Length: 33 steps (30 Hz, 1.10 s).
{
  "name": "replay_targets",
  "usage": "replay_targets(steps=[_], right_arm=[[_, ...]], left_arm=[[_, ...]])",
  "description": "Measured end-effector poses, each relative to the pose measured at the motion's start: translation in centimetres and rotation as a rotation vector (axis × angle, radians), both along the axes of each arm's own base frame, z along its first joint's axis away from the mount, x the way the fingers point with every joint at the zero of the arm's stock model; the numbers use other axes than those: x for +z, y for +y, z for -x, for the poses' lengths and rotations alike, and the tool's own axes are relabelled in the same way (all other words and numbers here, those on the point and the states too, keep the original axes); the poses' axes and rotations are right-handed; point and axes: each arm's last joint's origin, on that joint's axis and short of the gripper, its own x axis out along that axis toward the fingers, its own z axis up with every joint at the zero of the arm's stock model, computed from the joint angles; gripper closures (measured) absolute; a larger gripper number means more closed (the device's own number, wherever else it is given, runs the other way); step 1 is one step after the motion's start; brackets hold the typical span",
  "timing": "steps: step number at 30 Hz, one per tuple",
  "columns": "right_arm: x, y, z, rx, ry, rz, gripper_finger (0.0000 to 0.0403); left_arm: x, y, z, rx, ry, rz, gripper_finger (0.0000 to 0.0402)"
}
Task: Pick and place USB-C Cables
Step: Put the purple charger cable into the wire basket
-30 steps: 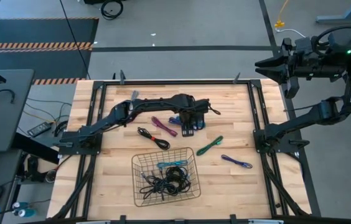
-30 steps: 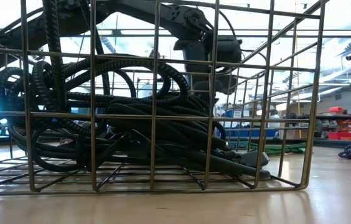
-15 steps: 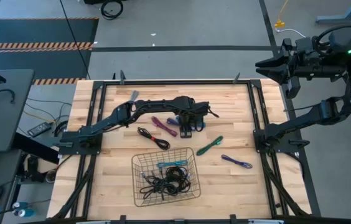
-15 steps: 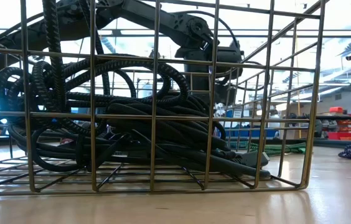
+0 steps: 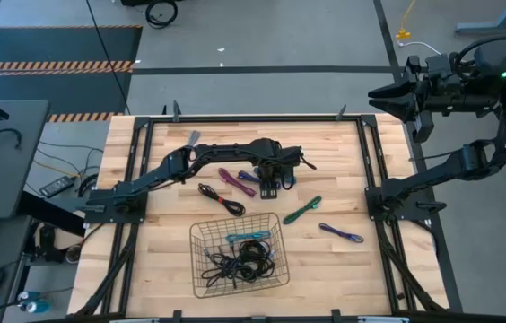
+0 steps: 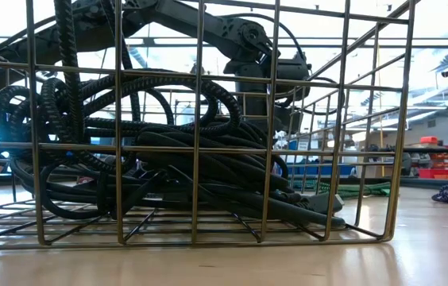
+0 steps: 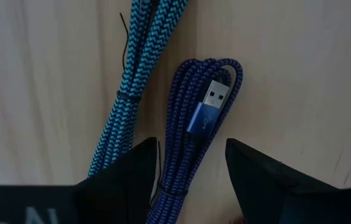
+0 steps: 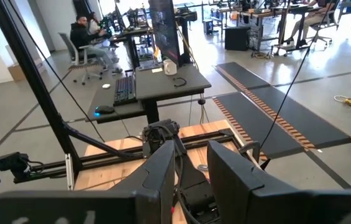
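Over the surface's middle: left end effector (image 7: 191, 177), fingers open, straddling the blue cable (image 7: 191, 146)
Beside it: teal cable (image 7: 129, 93)
Right end effector (image 5: 388, 94): raised off-surface, parted, empty

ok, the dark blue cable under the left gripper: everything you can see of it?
The dark blue cable is a short braided cable folded into a flat bundle of several parallel strands, lying on the wooden table. A metallic blue USB plug with a silver tip rests on top of the loops. A teal braided cable lies alongside it. The left gripper is open, its fingers straddling the bundle's near end without visibly clamping it.
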Motion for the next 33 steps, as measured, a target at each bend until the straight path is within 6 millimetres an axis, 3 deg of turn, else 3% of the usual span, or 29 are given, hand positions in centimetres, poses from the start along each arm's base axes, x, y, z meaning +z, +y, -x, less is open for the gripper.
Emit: replay_targets(steps=[8,13,19,23,28,33], right_arm=[[0.0,0.0,0.0,0.001,-0.005,0.001,0.0302],[0.3,0.1,0.0,0.026,-0.03,0.001,0.0302],[0.4,0.1,0.0,0.031,-0.038,0.002,0.0302],[0.4,0.1,0.0,0.031,-0.038,0.003,0.0302],[0.4,0.1,0.0,0.031,-0.038,0.002,0.0302],[0.4,0.1,0.0,0.031,-0.039,0.003,0.0302]], left_arm=[[0.0,0.0,0.0,0.0,-0.002,0.008,0.0202],[-1.5,-0.3,-0.2,-0.006,0.024,0.042,0.0203],[-1.8,-0.6,-0.3,-0.014,0.031,0.038,0.0208],[-1.8,-0.4,-0.2,-0.009,0.04,0.03,0.0253],[-1.5,-0.3,0.1,0.014,0.052,0.04,0.0371],[-0.2,-0.1,0.7,0.059,0.066,0.054,0.0383]])
